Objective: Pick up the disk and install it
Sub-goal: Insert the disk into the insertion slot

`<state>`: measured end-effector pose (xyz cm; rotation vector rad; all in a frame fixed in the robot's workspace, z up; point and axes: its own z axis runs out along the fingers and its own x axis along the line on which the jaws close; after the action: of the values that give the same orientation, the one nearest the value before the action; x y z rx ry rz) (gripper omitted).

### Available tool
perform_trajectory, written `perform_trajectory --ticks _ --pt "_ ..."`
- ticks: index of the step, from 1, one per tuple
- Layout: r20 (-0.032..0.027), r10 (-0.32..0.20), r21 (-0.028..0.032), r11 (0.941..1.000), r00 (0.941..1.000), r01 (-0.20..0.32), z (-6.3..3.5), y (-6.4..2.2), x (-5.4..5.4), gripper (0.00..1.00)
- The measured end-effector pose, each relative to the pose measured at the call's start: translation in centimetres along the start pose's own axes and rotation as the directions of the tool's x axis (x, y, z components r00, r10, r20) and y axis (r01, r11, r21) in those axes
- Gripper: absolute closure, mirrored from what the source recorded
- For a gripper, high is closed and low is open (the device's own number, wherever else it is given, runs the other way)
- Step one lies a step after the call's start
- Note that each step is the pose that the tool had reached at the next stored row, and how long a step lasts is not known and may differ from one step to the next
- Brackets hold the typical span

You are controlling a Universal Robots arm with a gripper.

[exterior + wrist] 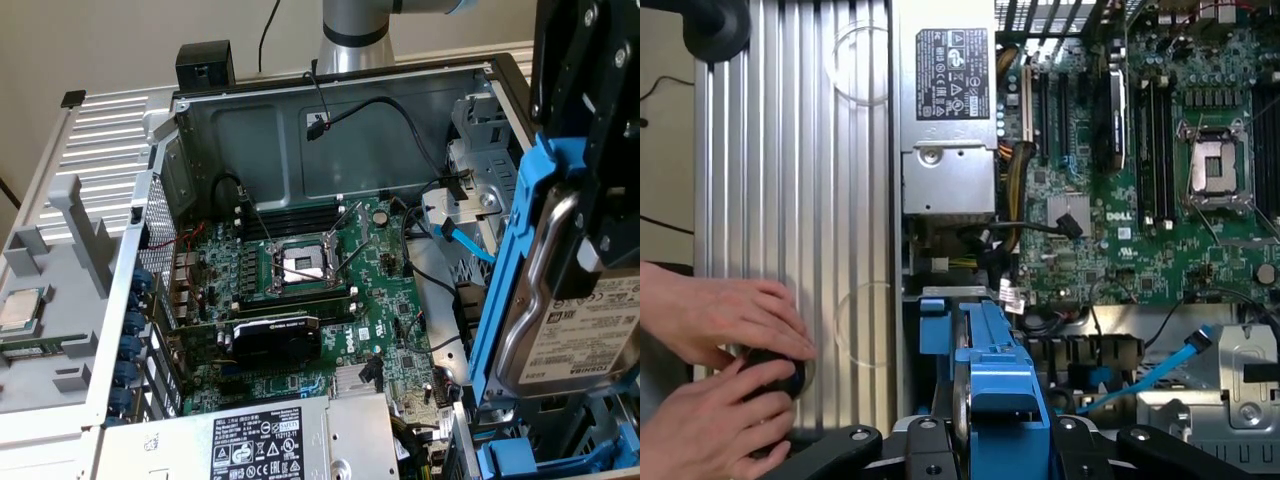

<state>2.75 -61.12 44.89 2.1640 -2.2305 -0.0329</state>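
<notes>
The disk [565, 335] is a silver hard drive with a white TOSHIBA label, framed by a blue plastic carrier [510, 270]. It hangs tilted on edge at the exterior view's right, above the drive bay side of the open computer case [330, 110]. My black gripper [592, 225] is shut on it from above. In the wrist view the disk [985, 375] shows edge on, with my gripper [985, 445] holding it from both sides and the black fingers [1095, 440] flanking the blue frame.
Inside the case lie the motherboard with its CPU socket [300, 265], a graphics card [275, 340], the power supply [260, 440], loose black cables and a blue cable [465, 245]. A small processor chip [20, 310] rests on a grey tray outside. A person's hands [720, 340] rest on the ribbed metal surface.
</notes>
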Motion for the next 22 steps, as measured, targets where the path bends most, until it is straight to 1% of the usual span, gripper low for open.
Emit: perform_trajectory --ticks 8,22 --pt "0.0003 0.000 -0.0004 1.0000 1.0000 0.000 0.60 -0.04 0.10 0.63" --pt "0.0013 0.000 -0.0005 1.0000 1.0000 0.000 0.97 -0.05 0.15 0.63"
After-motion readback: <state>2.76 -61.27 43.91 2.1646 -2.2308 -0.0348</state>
